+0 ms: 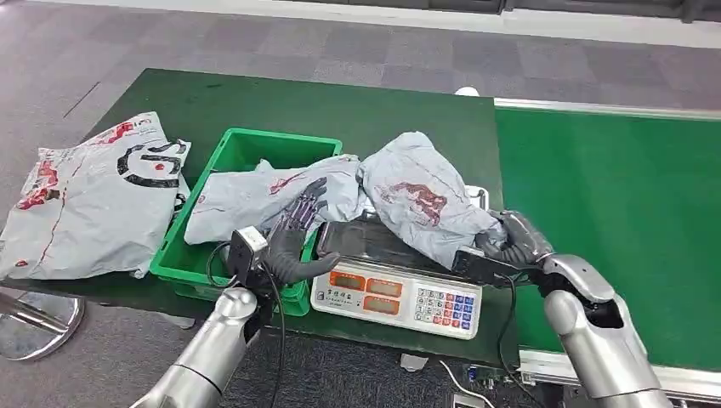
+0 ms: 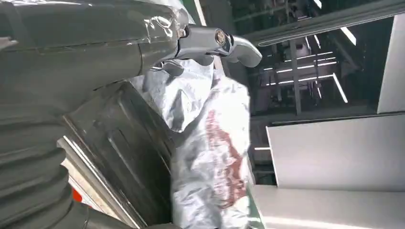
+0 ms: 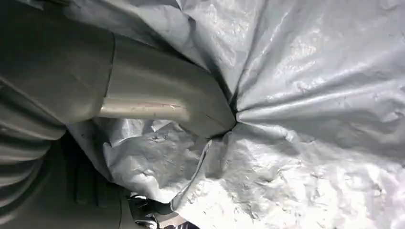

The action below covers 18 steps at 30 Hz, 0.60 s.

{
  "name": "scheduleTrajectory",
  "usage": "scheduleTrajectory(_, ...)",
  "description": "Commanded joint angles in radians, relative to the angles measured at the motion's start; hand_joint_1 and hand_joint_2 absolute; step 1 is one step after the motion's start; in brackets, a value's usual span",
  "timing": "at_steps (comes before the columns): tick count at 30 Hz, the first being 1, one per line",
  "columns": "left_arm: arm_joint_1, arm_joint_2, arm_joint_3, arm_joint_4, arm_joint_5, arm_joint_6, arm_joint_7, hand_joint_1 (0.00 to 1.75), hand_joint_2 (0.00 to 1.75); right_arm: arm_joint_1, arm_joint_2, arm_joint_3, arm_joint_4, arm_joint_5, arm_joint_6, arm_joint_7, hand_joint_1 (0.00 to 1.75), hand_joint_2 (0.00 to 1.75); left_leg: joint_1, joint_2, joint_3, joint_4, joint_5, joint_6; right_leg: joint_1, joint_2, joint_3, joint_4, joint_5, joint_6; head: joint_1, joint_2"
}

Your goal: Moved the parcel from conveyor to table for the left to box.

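Observation:
A crumpled grey parcel (image 1: 417, 200) with red print is held over the dark pan of a white weighing scale (image 1: 400, 297). My right hand (image 1: 514, 238) grips its lower right corner; in the right wrist view the thumb (image 3: 157, 100) presses into the grey plastic (image 3: 310, 95). My left hand (image 1: 293, 238) hovers open, fingers spread, at the seam between the scale and the green box (image 1: 246, 144), holding nothing. From the left wrist the same parcel (image 2: 215, 143) shows beyond the scale pan (image 2: 124, 148). A second grey parcel (image 1: 255, 200) lies across the box.
A large flat grey parcel (image 1: 93, 200) lies on the table's left end. The green conveyor (image 1: 612, 212) runs along the right, level with the dark green table (image 1: 374, 110). A round metal stand base (image 1: 38, 323) sits on the floor at lower left.

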Motion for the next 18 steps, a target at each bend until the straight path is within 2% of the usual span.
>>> scheduleTrajectory(1, -0.051, 0.009, -0.058, 0.076, 0.000, -0.002, 0.004, 0.00, 1.75, -0.055, -0.095, 0.153, 0.113, -0.051, 0.096, 0.000, 1.75, 1.75, 0.001, 0.001, 0.005, -0.002, 0.000, 0.002, 0.001, 0.001, 0.005, -0.003, 0.000, -0.003, 0.000, 0.000)
scheduleTrajectory(4, -0.071, -0.001, -0.062, 0.099, 0.003, -0.004, 0.004, 0.00, 1.75, -0.106, -0.112, 0.195, 0.138, -0.178, 0.216, -0.097, 1.75, 1.75, 0.000, 0.002, 0.003, -0.001, 0.000, 0.002, 0.001, 0.002, 0.002, -0.002, 0.001, -0.002, 0.000, 0.000)
scheduleTrajectory(10, -0.073, -0.002, -0.063, 0.102, 0.005, -0.003, 0.004, 0.00, 1.75, -0.114, -0.117, 0.208, 0.140, -0.194, 0.223, -0.101, 1.75, 1.75, 0.001, 0.002, 0.003, -0.001, 0.000, 0.001, 0.001, 0.003, 0.002, -0.002, 0.001, -0.003, 0.000, 0.000)
scheduleTrajectory(13, -0.079, -0.003, -0.063, 0.107, 0.010, 0.005, 0.004, 0.00, 1.75, -0.149, -0.139, 0.248, 0.141, -0.268, 0.245, -0.131, 1.75, 1.75, 0.001, 0.003, 0.003, 0.000, 0.000, 0.001, 0.001, 0.004, 0.002, -0.001, 0.001, -0.002, 0.000, 0.000)
scheduleTrajectory(14, -0.076, -0.002, -0.060, 0.103, 0.013, 0.010, 0.004, 0.00, 1.75, -0.166, -0.142, 0.260, 0.134, -0.285, 0.229, -0.142, 1.75, 1.75, 0.000, 0.003, 0.004, -0.001, 0.000, 0.001, 0.001, 0.004, 0.002, -0.002, 0.001, -0.003, 0.000, 0.000)
scheduleTrajectory(16, -0.058, 0.006, -0.052, 0.087, 0.020, 0.017, 0.004, 0.00, 1.75, -0.192, -0.120, 0.260, 0.123, -0.281, 0.126, -0.131, 1.75, 1.75, 0.000, 0.006, 0.004, -0.001, -0.001, 0.002, 0.001, 0.007, 0.002, -0.001, 0.001, -0.003, 0.000, 0.000)
scheduleTrajectory(17, -0.051, 0.009, -0.050, 0.079, 0.021, 0.016, 0.004, 0.00, 1.75, -0.196, -0.111, 0.259, 0.124, -0.284, 0.110, -0.128, 0.54, 1.75, 0.000, 0.006, 0.003, 0.000, -0.001, 0.001, 0.000, 0.008, 0.000, 0.000, 0.001, -0.002, 0.000, 0.000)
scheduleTrajectory(18, -0.040, 0.014, -0.050, 0.068, 0.021, 0.014, 0.004, 0.00, 1.75, -0.198, -0.101, 0.255, 0.121, -0.282, 0.073, -0.116, 0.00, 1.75, 0.000, 0.008, 0.004, -0.001, -0.001, 0.001, 0.001, 0.009, 0.001, -0.001, 0.001, -0.003, 0.000, 0.000)
